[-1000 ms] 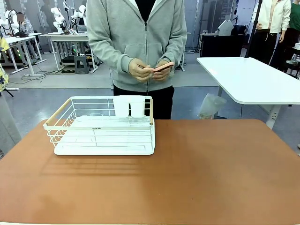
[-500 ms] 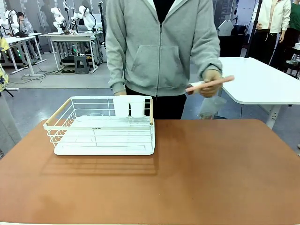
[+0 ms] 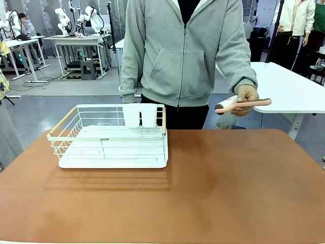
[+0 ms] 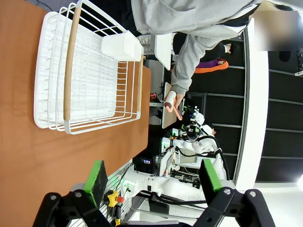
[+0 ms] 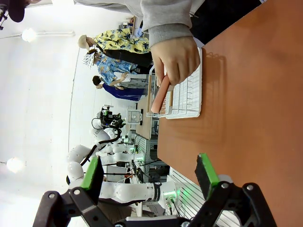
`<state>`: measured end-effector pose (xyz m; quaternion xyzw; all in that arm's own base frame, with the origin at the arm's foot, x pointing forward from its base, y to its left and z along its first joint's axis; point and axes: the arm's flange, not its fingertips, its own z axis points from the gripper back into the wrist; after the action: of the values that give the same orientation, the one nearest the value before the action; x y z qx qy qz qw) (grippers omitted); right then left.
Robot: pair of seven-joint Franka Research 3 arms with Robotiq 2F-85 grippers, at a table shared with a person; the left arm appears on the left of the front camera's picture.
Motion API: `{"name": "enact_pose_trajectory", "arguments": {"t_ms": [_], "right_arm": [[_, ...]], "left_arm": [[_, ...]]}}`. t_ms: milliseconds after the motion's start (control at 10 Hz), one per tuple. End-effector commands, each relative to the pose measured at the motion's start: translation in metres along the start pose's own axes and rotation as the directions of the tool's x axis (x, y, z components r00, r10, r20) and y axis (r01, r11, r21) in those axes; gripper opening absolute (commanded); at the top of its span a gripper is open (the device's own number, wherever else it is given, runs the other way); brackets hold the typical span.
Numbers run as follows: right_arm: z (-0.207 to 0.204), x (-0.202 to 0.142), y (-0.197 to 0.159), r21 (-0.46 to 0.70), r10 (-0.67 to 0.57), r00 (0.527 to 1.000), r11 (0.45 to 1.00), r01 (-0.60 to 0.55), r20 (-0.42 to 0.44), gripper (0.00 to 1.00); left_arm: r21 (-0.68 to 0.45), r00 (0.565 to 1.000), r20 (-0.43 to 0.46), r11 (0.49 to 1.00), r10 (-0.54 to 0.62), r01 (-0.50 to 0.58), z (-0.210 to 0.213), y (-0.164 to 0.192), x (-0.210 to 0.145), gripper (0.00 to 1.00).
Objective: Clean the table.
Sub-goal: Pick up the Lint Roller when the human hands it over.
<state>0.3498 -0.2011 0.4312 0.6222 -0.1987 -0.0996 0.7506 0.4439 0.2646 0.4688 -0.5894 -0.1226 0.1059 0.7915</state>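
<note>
A hand offers a pink tool beyond the table.
Your left gripper and right gripper stand wide open, empty, probably ready to receive it.

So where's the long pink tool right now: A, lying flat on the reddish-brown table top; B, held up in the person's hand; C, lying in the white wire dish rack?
B: the person's hand grips the long pink tool in the air, clear of the white wire dish rack and the reddish-brown table.
</note>
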Motion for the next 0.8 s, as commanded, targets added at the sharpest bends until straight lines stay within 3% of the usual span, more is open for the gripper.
{"name": "enact_pose_trajectory", "arguments": {"t_ms": [0, 700], "right_arm": [[-0.0003, -0.0009, 0.0016, 0.008, -0.004, 1.000, 1.000, 0.004, 0.000, 1.00], [-0.0003, -0.0009, 0.0016, 0.008, -0.004, 1.000, 1.000, 0.004, 0.000, 1.00]], "left_arm": [[0.002, 1.000, -0.009, 1.000, -0.010, 0.010, 0.0030, 0.0009, -0.0027, 1.00], [0.002, 1.000, -0.009, 1.000, -0.010, 0.010, 0.0030, 0.0009, -0.0027, 1.00]]}}
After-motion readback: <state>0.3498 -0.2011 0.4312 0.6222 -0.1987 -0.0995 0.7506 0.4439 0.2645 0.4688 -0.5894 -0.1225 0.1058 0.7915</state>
